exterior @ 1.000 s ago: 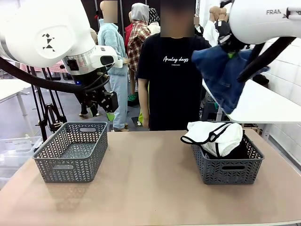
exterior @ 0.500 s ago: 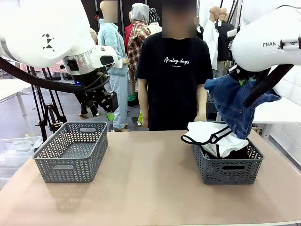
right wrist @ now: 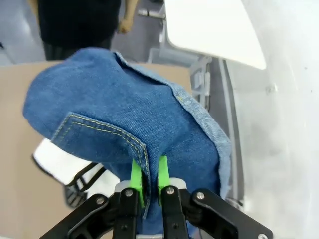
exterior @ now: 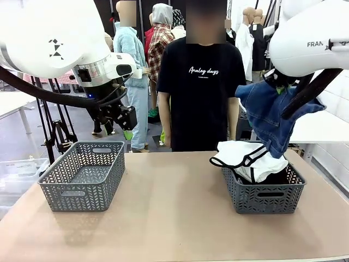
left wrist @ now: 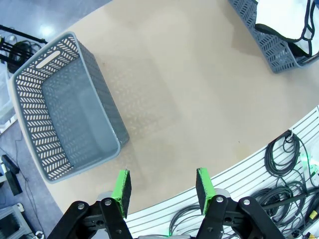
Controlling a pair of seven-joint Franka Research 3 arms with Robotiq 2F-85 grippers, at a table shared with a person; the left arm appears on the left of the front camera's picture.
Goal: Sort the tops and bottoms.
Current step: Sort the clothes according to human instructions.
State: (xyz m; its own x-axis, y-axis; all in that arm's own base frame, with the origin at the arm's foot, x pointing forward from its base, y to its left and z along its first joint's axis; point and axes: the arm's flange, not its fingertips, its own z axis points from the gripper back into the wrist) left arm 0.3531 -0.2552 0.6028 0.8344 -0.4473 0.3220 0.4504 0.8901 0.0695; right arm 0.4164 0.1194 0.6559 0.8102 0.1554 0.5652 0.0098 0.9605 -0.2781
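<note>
Right wrist view: denim garment pinched above white top.

Blue denim garment with yellow stitching; white top trimmed in thin black; 2 grey lattice baskets on the tan table; green pads

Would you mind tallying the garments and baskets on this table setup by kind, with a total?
Grey plastic lattice baskets: 2, left and right
Blue denim garments: 1, held up by the right gripper
White tops with thin black trim: 1, in the right basket
Black garments: 1, under the white top
Total: 5
</note>
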